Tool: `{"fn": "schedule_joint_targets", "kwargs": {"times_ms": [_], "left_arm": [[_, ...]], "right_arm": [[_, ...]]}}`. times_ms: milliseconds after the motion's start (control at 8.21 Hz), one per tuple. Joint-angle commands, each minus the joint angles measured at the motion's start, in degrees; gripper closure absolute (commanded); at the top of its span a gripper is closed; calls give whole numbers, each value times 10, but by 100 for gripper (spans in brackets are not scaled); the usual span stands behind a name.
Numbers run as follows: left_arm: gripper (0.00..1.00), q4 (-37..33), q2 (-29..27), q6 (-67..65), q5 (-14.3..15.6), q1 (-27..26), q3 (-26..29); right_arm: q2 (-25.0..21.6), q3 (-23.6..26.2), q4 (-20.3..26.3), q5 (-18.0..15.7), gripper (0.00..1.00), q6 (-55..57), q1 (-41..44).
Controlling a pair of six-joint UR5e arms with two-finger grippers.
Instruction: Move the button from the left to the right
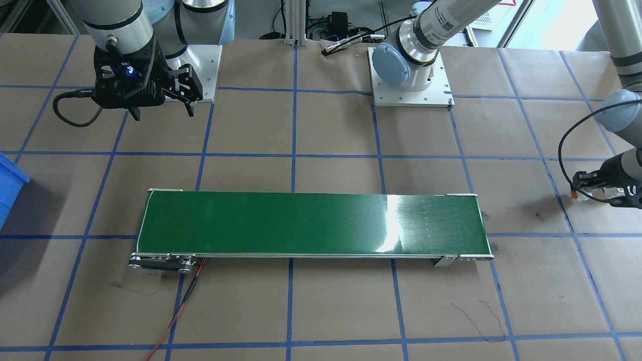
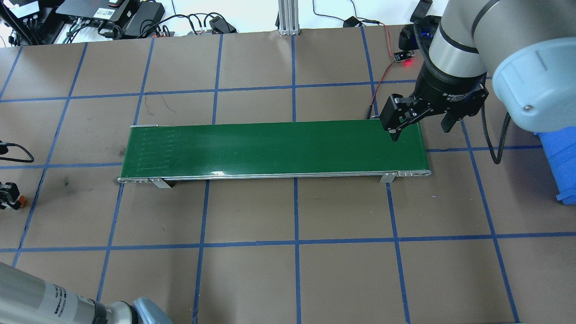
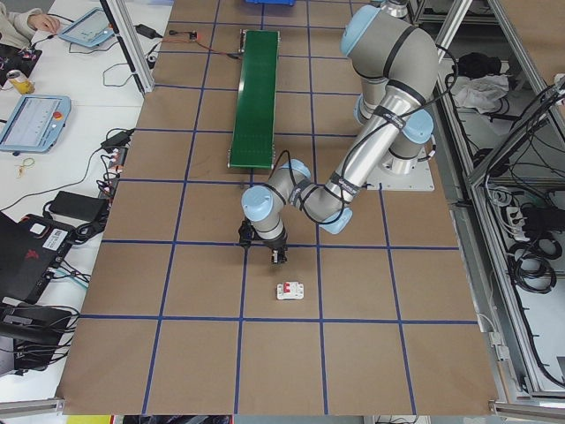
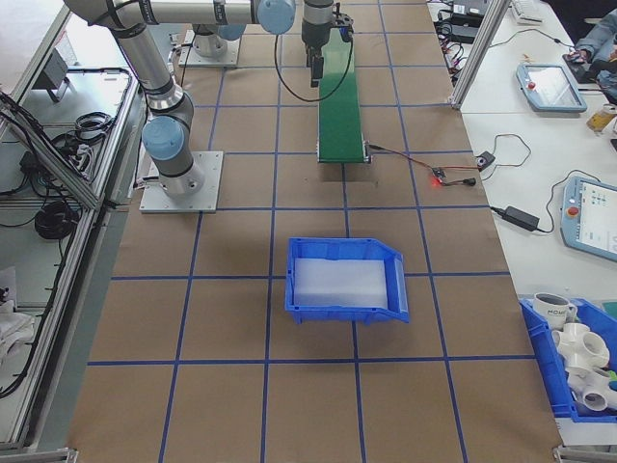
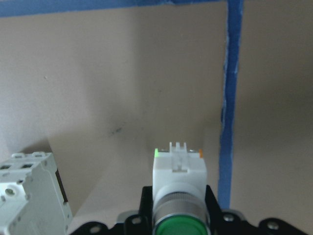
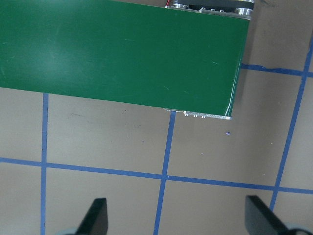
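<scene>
The button [image 5: 178, 169], with a green cap, white body and orange-red base, sits between the fingers of my left gripper [image 5: 177, 205], which is shut on it just above the brown paper. The same gripper [image 1: 587, 185] shows at the table's far left end, with the button's orange base [image 1: 578, 196] poking out. In the overhead view this gripper [image 2: 6, 195] and the button [image 2: 20, 201] are at the left edge. My right gripper [image 2: 420, 128] hangs open and empty over the right end of the green conveyor belt [image 2: 274, 146]. The right gripper [image 6: 178, 220] shows both its fingers spread wide.
A white circuit breaker [image 5: 29, 191] with a red lever lies right beside the left gripper, also seen from the side [image 3: 290, 291]. A blue bin [image 4: 347, 280] stands beyond the conveyor's right end. A small lit board and cables [image 2: 402, 56] lie behind the belt.
</scene>
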Motion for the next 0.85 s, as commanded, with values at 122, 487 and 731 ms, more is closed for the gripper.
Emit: {"fn": "schedule_joint_targets", "kwargs": {"times_ms": [122, 487, 731], "left_arm": [[100, -125, 135, -12, -12, -46, 5], [100, -187, 210, -98, -87, -147, 5], [100, -186, 214, -197, -93, -228, 3]], "right_arm": [[1, 1, 0, 0, 0, 0, 0], [1, 0, 0, -2, 0, -2, 0], [1, 0, 0, -3, 0, -6, 0]]}}
